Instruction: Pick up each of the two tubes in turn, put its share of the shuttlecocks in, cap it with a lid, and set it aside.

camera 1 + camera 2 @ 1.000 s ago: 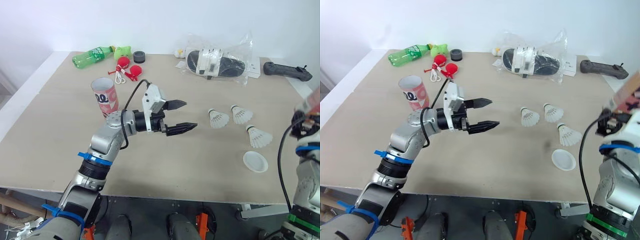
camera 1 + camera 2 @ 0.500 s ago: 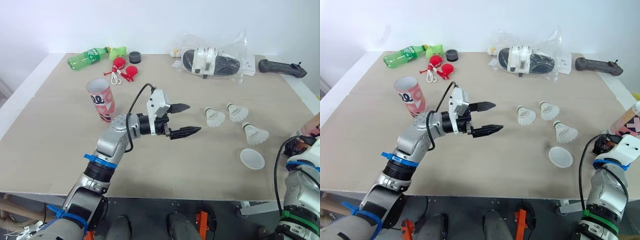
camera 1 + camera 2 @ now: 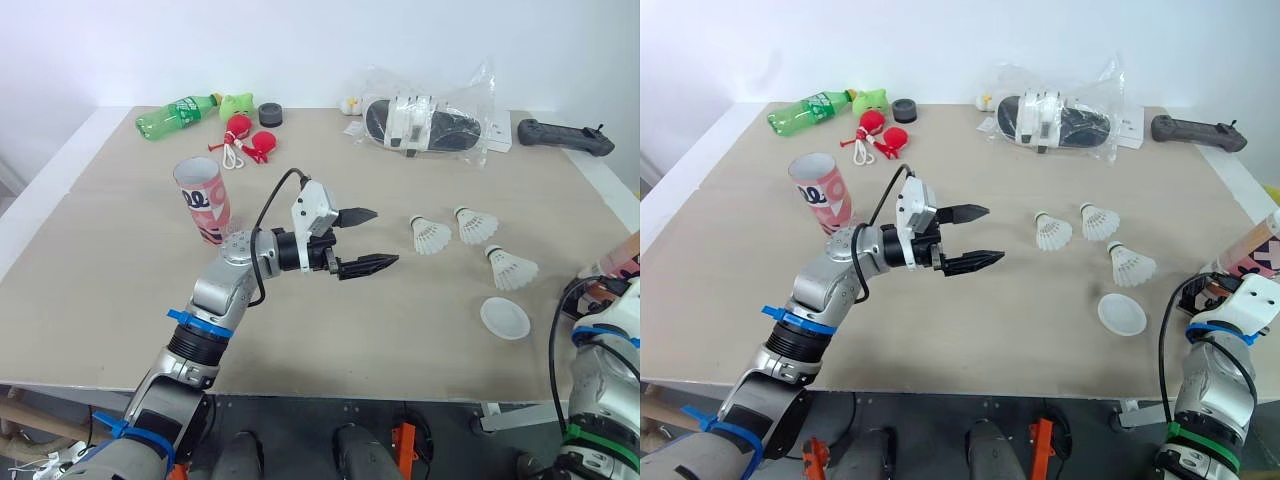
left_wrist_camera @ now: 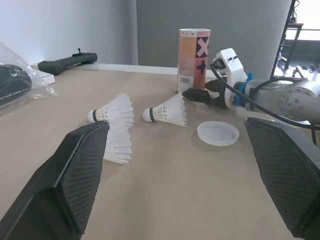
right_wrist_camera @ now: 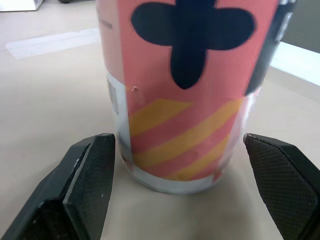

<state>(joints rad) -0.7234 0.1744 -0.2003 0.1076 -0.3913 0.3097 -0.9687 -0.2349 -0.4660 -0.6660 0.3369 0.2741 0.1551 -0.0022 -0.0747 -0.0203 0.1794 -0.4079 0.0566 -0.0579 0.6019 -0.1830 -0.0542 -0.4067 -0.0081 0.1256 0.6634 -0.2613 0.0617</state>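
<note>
Three things to mind. Back the right gripper [image 5: 177, 145], now spread wide and flanking the pink shuttlecock tube [image 5: 185, 90] without clamping it, evenly off the lower wall, gently enough not to tip or crush it. Leave the tube standing. Keep the left gripper [image 3: 386, 237], likewise agape and empty, aimed at the shuttlecocks [image 3: 432, 235] just ahead of its tips. Leave the white lid [image 3: 505, 318], between those and the right gripper, for capping. Ignore the second tube [image 3: 203, 198] behind the left forearm.

I count 3 white feathered shuttlecocks [image 3: 432, 235] [image 3: 477, 225] [image 3: 513, 268] | 2 pink cardboard tubes [image 3: 203, 198] [image 4: 194, 60] | 1 round white lid [image 3: 505, 318] | 1 green plastic bottle [image 3: 178, 113]
</note>
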